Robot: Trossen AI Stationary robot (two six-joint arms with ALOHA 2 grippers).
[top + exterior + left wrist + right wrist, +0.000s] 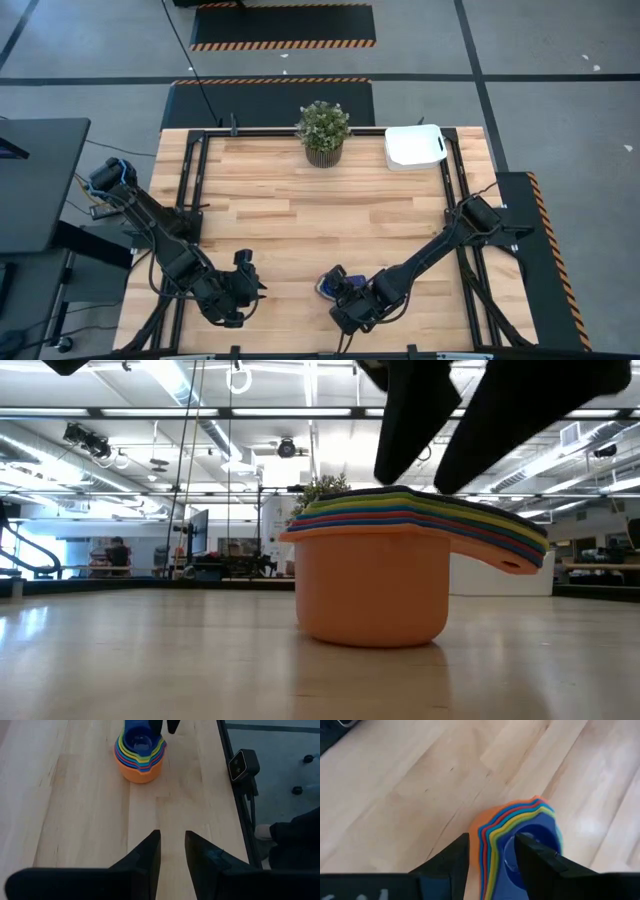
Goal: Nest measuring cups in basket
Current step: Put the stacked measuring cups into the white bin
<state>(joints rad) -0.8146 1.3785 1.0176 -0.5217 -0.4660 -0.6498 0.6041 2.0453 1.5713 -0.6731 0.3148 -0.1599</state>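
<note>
The measuring cups sit nested in one stack [330,285], orange outermost and dark blue innermost, base down on the wood near the table's near edge. Their handles [510,545] fan out to one side. My right gripper [492,842] is open and comes down from above: one finger stands over the dark blue cup's hollow, the other outside the orange wall. In the low view its fingertips [385,475] end right at the stack's top. My left gripper [172,840] is open by a narrow gap, high over bare wood to the stack's left [245,282]. The white basket [415,147] rests at the far right corner. My right gripper comes at the stack's rim [490,832] from above, with one finger over the innermost cup and one outside the orange cup. I cannot tell whether either finger touches the cups. The stack stands upright on the table.
A potted green plant [322,130] stands at the middle of the far edge, left of the basket. Bare wood lies between the stack and the far edge. A black camera mount [244,765] sits at the table's near rail.
</note>
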